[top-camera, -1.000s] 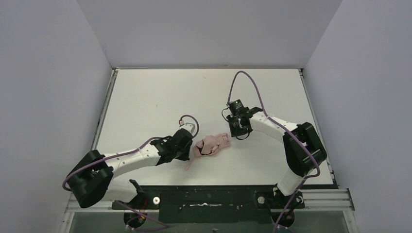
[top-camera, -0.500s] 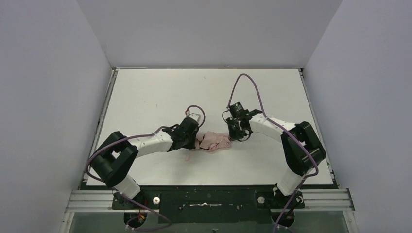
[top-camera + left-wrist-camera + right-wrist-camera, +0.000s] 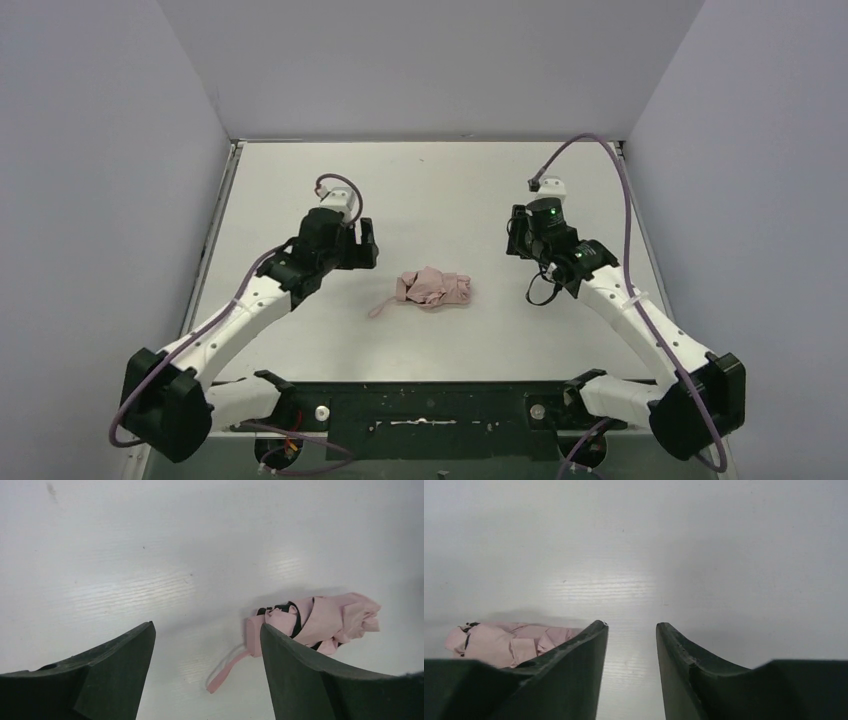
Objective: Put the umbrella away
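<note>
My left jaws: spread wide, with table and the umbrella's pink strap in view between them; my left gripper (image 3: 207,630) holds nothing.
My right jaws: parted by a narrower gap, with only table between them; my right gripper (image 3: 631,627) holds nothing.
Umbrella (image 3: 435,290): lies folded in a crumpled pink bundle on the table, between my two grippers and well apart from both.
Seen from my left wrist: the bundle sits ahead and off to the right of that view, its near edge hidden behind one dark finger; thin black parts show among the pink folds.
Strap (image 3: 225,672): a pink loop trails from the end of the bundle nearer my left arm and lies flat on the table.
Seen from my right wrist: the bundle lies low on the left of that view, partly behind one finger.
Table (image 3: 300,190): white, with a faint wood grain under both wrists.
My arms: both raised over the table, one on each side of the umbrella.
Surround: plain grey walls on three sides.
</note>
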